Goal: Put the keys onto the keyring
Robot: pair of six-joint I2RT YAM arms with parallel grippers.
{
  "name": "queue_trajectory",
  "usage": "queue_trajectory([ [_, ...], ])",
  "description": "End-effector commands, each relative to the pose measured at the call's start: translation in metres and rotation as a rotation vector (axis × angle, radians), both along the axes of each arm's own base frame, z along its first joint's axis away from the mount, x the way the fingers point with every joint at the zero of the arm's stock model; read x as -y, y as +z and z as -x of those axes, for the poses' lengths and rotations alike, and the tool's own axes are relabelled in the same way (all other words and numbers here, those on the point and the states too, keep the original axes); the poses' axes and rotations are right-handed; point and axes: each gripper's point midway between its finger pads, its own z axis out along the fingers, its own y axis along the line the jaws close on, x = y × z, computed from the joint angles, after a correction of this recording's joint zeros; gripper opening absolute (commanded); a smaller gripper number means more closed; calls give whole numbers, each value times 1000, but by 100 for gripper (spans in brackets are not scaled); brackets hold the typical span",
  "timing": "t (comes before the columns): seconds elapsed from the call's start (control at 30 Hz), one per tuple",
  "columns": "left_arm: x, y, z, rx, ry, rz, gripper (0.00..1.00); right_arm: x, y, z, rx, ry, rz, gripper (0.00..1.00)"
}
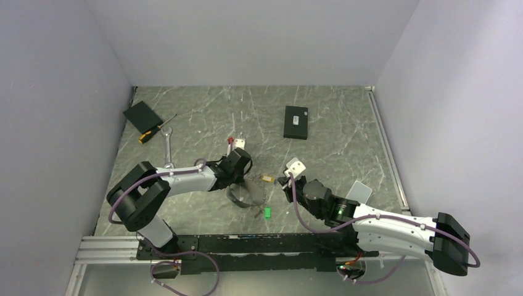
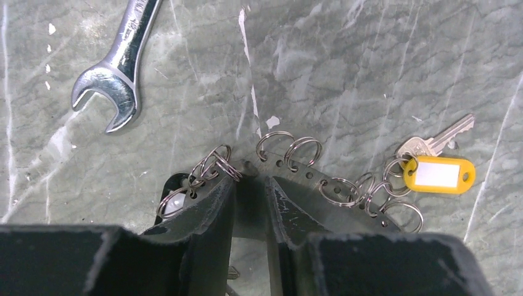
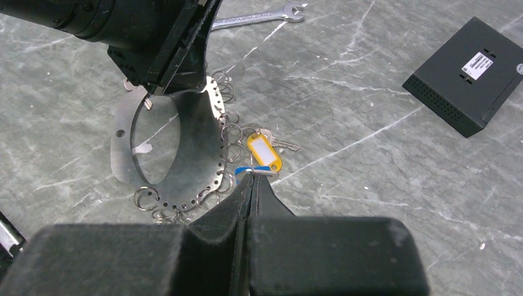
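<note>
- Left jaws are closing on the keyring (image 3: 197, 148), which lies on the table (image 1: 345, 160).
- The yellow-tagged key (image 3: 264, 152) looks already hung on it.
- Right jaws pinch the blue-tagged key (image 3: 254, 171) beside the ring, apparently not yet threaded.
- The green-tagged key (image 1: 267, 212) lies loose nearby and remains to do.

You see a keyring (image 3: 125, 139) of dull, brushed sheet metal, a wrench (image 2: 117, 68) in mirror-bright chrome, and a key (image 2: 441, 139) of pale shiny metal on a glossy yellow plastic tag (image 2: 439, 174). The tabletop (image 2: 370, 61) looks like smooth, faintly sheened grey-green marble. The box (image 3: 472, 74) is matt black.
</note>
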Motion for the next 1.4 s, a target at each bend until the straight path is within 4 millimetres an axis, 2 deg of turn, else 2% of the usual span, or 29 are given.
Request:
queue_trajectory([
  [0.0, 1, 13, -13, 58, 54, -29, 28, -4, 17, -2, 19, -4, -59, 0],
  [0.23, 2, 15, -12, 77, 49, -69, 28, -4, 17, -2, 17, -1, -59, 0],
  [0.67, -6, 6, -12, 72, 91, -125, 23, -4, 17, -2, 16, -1, -56, 0],
  [0.87, -5, 5, -14, 85, 83, -121, 16, -5, 17, -2, 14, 1, -55, 0],
  [1.17, -4, 5, -17, 108, 77, -120, 11, -7, 18, -2, 14, 9, -54, 0],
  [1.27, 0, 8, -17, 129, 42, -106, 2, -7, 17, -2, 12, 11, -51, 0],
  [1.37, 8, 15, -15, 148, -45, -91, 0, -8, 18, -2, 14, 14, -48, 0],
])
